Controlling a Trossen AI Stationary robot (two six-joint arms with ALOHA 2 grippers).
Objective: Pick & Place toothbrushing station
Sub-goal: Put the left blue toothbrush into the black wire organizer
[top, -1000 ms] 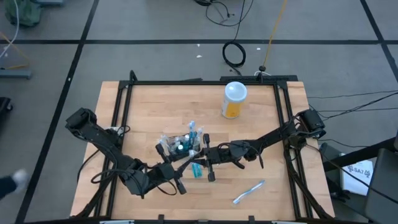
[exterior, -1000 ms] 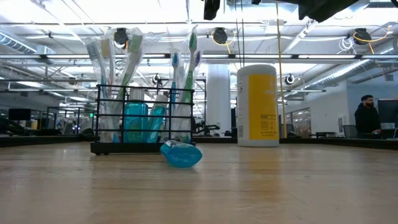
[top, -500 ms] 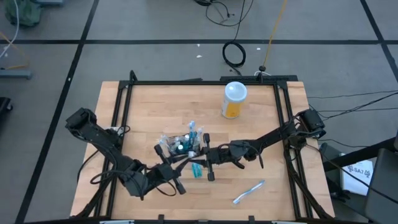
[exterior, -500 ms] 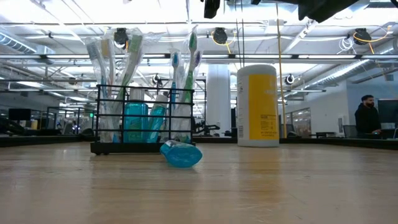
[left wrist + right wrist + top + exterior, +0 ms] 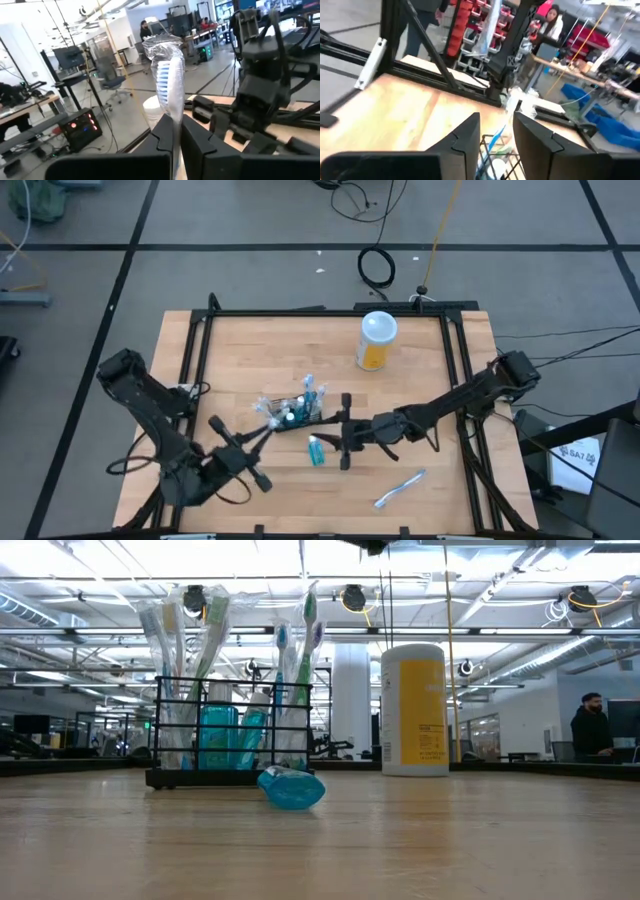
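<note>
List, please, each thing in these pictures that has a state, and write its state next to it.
left gripper: shut on a wrapped toothbrush, away from the basket.
right gripper: open, empty, above the basket.
basket: upright, holding toothbrushes and teal tubes.
teal tube: lying on the table beside the basket.
loose toothbrush: lying flat on the table.
yellow canister: upright, lid on.
</note>
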